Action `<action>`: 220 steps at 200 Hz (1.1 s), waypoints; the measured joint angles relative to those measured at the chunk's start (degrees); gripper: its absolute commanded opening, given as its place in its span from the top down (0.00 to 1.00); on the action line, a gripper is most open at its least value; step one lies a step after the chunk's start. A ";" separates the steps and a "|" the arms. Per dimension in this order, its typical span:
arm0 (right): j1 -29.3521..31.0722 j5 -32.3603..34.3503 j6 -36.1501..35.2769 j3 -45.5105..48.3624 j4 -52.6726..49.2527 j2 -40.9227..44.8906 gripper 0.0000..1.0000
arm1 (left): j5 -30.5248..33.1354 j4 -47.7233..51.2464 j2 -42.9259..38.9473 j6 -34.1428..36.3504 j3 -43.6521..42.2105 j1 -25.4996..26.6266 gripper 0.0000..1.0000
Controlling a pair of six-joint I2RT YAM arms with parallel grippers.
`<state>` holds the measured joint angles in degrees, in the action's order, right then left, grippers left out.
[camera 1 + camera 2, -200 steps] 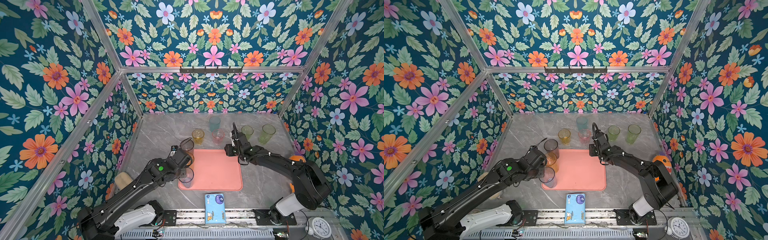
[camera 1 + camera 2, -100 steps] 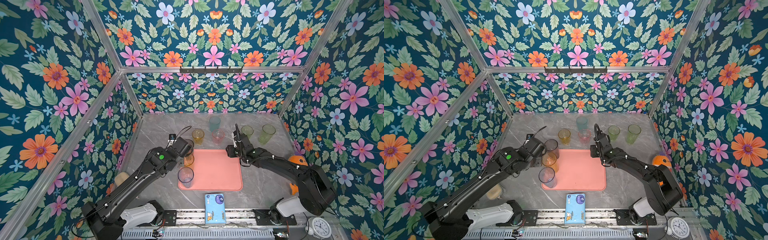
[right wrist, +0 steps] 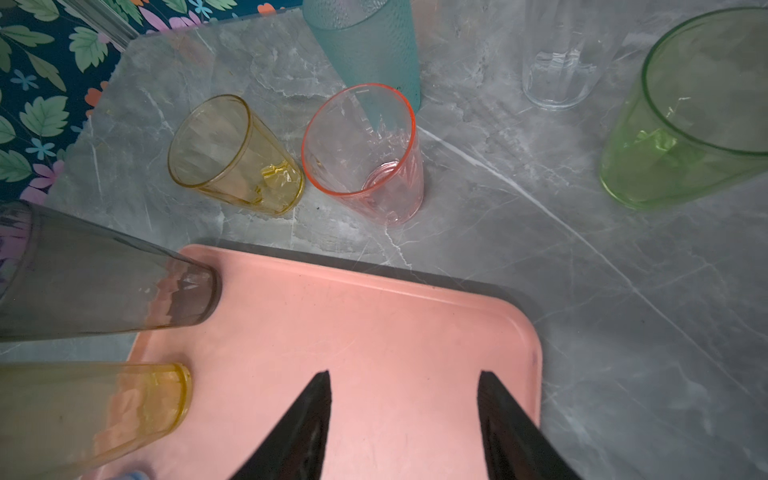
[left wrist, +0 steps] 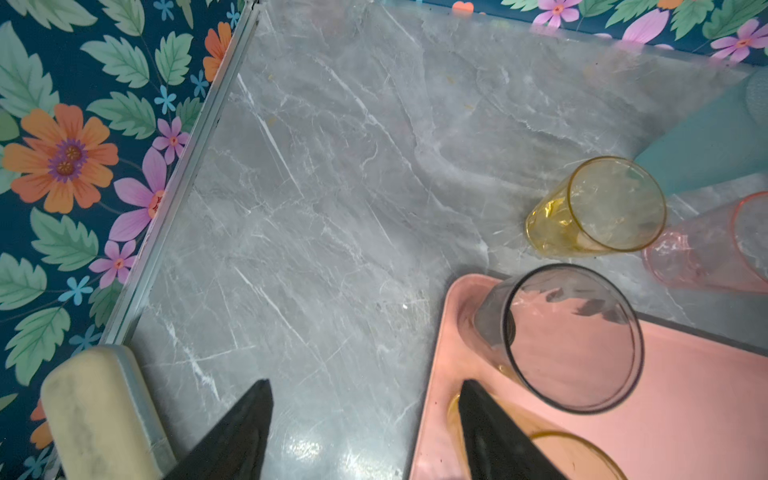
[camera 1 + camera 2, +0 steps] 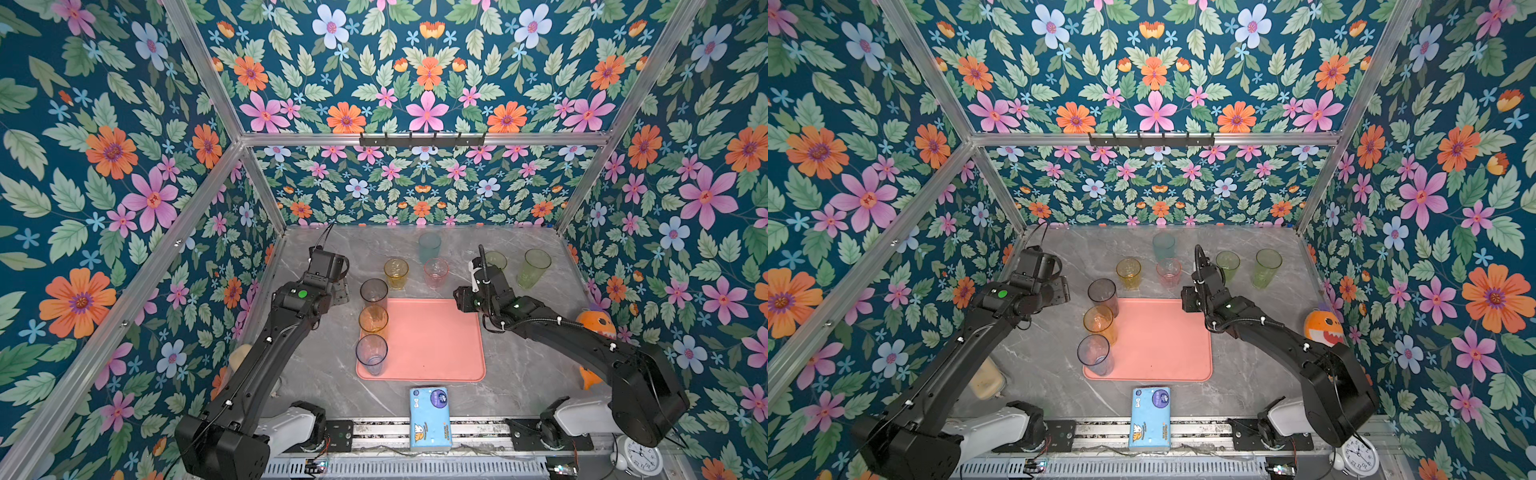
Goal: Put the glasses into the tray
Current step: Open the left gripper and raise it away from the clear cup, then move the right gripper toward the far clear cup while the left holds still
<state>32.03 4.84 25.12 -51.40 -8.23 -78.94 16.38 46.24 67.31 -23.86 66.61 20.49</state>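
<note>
Clock (image 5: 1357, 458) shows hour numerals; tissue pack (image 5: 1150, 417) print is illegible.

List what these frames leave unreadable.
Cream object: cut off by the left wrist view's edge; partly behind the left arm in both top views.
Clear glass: rim cut off by the right wrist view's edge.
Orange toy: partly behind the right arm in both top views.
Tissue pack print: too small to read in both top views.
</note>
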 measured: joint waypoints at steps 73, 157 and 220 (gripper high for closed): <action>-0.02 0.13 1.70 -8.55 -9.77 0.92 0.37 | -2.84 -9.88 0.28 1.68 -8.35 -2.89 0.19; -4.79 2.95 -0.26 -26.14 -20.06 -9.44 0.31 | -4.42 -13.66 -4.07 2.99 -13.44 -3.23 0.19; -14.62 -0.68 -0.37 -40.24 -24.57 -20.85 0.28 | -5.92 -13.97 -4.48 3.37 -13.51 -3.30 0.19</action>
<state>17.41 4.16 24.75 -91.64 -32.80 -99.79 10.46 32.27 62.83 -20.49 53.10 17.19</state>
